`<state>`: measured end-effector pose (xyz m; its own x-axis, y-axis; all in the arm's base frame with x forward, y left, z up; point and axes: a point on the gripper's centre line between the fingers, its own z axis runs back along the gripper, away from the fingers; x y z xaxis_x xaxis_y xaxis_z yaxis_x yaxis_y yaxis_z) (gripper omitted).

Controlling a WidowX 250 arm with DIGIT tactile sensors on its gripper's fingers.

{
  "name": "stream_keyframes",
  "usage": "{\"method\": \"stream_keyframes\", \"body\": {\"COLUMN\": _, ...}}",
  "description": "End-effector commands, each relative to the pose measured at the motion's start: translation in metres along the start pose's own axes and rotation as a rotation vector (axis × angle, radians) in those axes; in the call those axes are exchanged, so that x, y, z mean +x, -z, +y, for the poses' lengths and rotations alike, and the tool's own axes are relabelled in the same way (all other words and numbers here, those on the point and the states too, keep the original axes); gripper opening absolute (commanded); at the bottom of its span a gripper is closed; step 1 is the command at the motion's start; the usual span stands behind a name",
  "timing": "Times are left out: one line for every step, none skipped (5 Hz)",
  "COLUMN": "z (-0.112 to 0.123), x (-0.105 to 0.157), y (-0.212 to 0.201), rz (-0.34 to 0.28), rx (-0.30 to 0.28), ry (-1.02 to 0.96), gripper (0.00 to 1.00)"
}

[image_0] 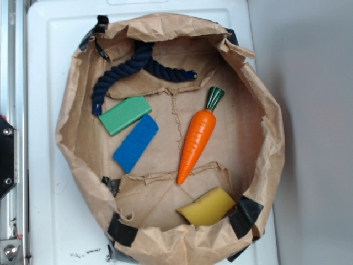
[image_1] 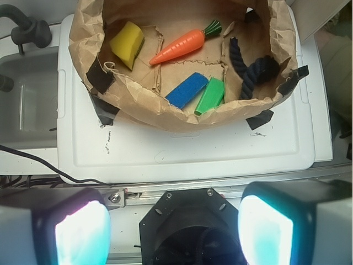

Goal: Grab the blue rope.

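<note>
- Exterior view looks straight down on a brown paper bag [image_0: 265, 127] rolled down into a shallow basin, with black tape at several spots of its rim, sitting on a white worktop [image_0: 49, 210].
- The blue rope [image_0: 135, 69] lies at the far rim of the bag, limp and forked: one strand runs down to the left and ends just beside the green block [image_0: 125, 115], the other runs right to a bound end.
- A blue block [image_0: 135, 143] lies just beside the green one, both tilted the same way.
- An orange toy carrot [image_0: 196, 141] with a dark green top lies in the middle of the bag, tip pointing toward the near rim.
- A yellow block [image_0: 208, 207] rests against the bag's near wall, well apart from the rope.
- No arm shows in this view.
- Wrist view has the hand [image_1: 174, 229] at the bottom edge, well back from the bag and outside it, over the edge of the worktop.
- Its two fingers [image_1: 265, 229] stand wide apart with nothing between them.
- From here the rope sits at the bag's right side, partly hidden by the rim, next to the green block.
- A grey sink [image_1: 27, 94] lies to the left of the worktop.
</note>
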<state>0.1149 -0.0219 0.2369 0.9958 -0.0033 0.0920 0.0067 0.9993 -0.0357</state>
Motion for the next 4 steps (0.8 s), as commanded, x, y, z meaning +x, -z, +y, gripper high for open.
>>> {"method": "stream_keyframes", "body": {"z": 0.000, "x": 0.000, "y": 0.000, "rz": 0.000, "rx": 0.000, "ry": 0.000, "gripper": 1.00}}
{"method": "stream_keyframes", "body": {"z": -0.004, "x": 0.027, "y": -0.001, "rz": -0.025, "rx": 0.006, "ry": -0.026, "gripper": 1.00}}
{"method": "stream_keyframes", "body": {"z": -0.005, "x": 0.056, "y": -0.001, "rz": -0.037, "rx": 0.004, "ry": -0.049, "gripper": 1.00}}
{"method": "stream_keyframes", "body": {"z": -0.007, "x": 0.075, "y": 0.007, "rz": -0.053, "rx": 0.019, "ry": -0.031, "gripper": 1.00}}
